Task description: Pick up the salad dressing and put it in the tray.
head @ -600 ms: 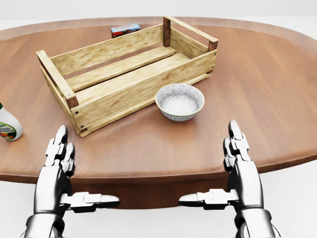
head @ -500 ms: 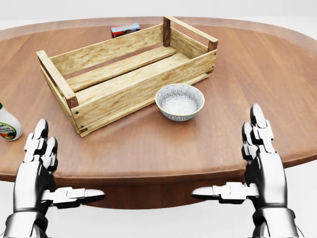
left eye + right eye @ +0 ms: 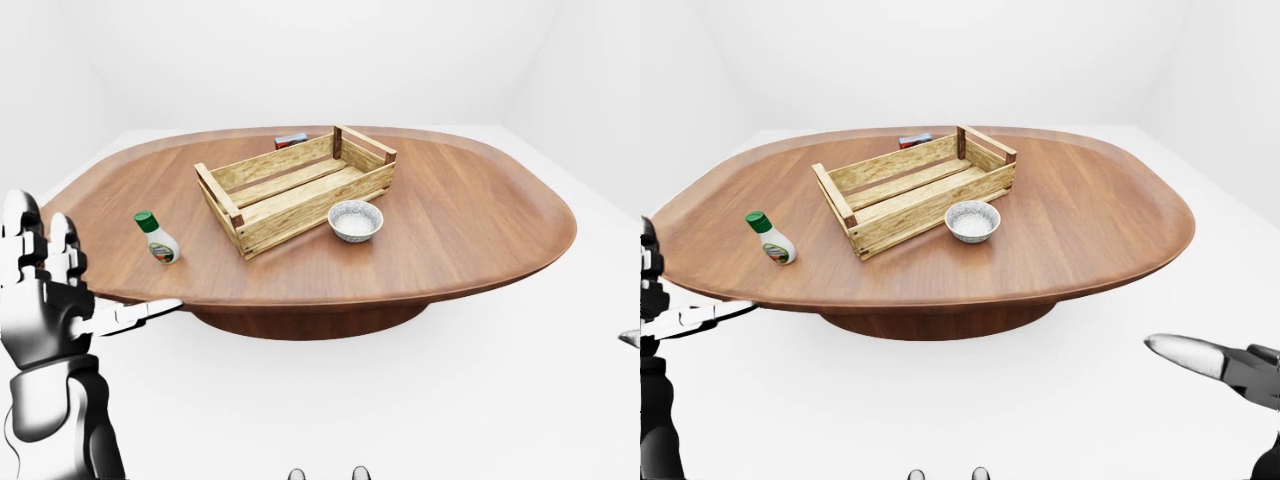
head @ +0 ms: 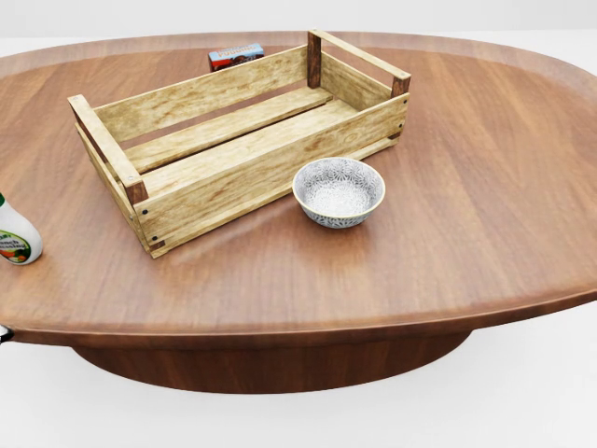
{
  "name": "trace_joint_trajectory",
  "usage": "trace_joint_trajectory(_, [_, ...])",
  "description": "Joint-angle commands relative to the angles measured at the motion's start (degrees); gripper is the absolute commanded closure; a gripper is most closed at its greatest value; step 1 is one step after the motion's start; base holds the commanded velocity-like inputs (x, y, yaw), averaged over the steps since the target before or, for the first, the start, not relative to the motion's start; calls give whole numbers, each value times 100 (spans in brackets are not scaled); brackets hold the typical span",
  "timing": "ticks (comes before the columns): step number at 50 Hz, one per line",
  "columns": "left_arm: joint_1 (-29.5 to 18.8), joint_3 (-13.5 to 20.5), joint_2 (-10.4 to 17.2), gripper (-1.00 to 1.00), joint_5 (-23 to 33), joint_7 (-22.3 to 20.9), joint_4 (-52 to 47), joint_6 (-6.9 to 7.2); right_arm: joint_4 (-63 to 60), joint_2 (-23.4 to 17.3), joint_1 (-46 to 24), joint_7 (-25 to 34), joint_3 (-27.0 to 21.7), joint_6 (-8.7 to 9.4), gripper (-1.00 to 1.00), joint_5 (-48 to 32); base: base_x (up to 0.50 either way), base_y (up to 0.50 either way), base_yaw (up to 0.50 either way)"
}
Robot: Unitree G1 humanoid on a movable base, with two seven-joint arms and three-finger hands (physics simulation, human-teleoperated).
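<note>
The left hand (image 3: pixel 40 300) is held with fingers spread wide, the dressing (image 3: pixel 157 238) just right of them on the table (image 3: pixel 480 220); the right hand's (image 3: pixel 1230 368) spread cannot be told.

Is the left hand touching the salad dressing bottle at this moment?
Apart. In the left-eye view the left hand is open and off the table's left edge, with bare tabletop showing between it and the salad dressing bottle.
</note>
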Motion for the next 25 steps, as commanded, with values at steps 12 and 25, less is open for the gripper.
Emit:
trace_joint_trajectory(12, [99,908,353,-100,-376,-81,206,0,-462,-813,356,-595,-306,0,-100,-49,0,29,0])
trace_joint_trajectory(25, [142,878,281,-100,-305,-89,22,0,-462,-777,38,-368,109,0,-100,-916,0,50,0])
